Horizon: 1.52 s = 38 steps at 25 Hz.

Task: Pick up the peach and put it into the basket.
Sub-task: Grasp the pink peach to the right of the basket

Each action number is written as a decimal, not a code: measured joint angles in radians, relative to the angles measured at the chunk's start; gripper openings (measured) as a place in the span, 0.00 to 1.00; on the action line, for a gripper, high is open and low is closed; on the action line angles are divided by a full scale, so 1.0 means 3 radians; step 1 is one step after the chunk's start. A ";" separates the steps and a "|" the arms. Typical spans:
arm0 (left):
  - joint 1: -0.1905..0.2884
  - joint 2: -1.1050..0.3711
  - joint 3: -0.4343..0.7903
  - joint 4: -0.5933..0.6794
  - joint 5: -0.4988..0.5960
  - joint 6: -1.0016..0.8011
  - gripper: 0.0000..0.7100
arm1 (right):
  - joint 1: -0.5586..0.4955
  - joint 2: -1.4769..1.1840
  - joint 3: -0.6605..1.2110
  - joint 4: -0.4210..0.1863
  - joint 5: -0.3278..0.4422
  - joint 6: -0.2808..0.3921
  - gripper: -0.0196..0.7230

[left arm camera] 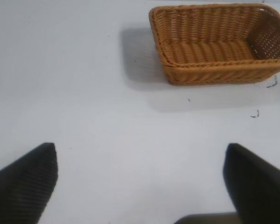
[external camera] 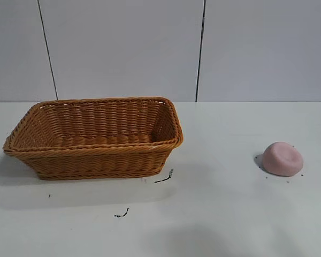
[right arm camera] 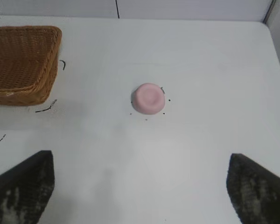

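**Peach on bare table, both grippers wide**

Currently lying dent-up on the white table (external camera: pixel 219 214) toward its right edge: the small pale-pink rounded peach (external camera: pixel 282 159), well apart from the large orange-brown rectangular woven wicker basket (external camera: pixel 93 137). Standing near the left edge, that basket, holding nothing. Raised above the tabletop and spread wide, the right gripper (right arm camera: pixel 140 186), facing the peach and gripping nothing. Likewise spread wide over bare tabletop, the left gripper (left arm camera: pixel 140 182), facing the basket. Scattered beside the basket, small black marks (external camera: pixel 163 178).

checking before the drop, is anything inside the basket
Nothing shows inside the basket: the woven floor and far walls are bare. Its near wall hides the closest strip of floor. The peach sits apart on the table.
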 joint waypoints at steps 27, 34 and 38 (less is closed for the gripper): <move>0.0000 0.0000 0.0000 0.0000 0.0000 0.0000 0.98 | 0.0000 0.3204 -0.1509 0.0003 -0.0451 0.0000 0.96; 0.0000 0.0000 0.0000 0.0000 0.0000 0.0000 0.98 | 0.0000 0.3288 -0.1509 0.0014 -0.0498 0.0000 0.96; 0.0000 0.0000 0.0000 0.0000 0.0000 0.0000 0.98 | 0.0000 0.3288 -0.1509 0.0014 -0.0509 0.0000 0.96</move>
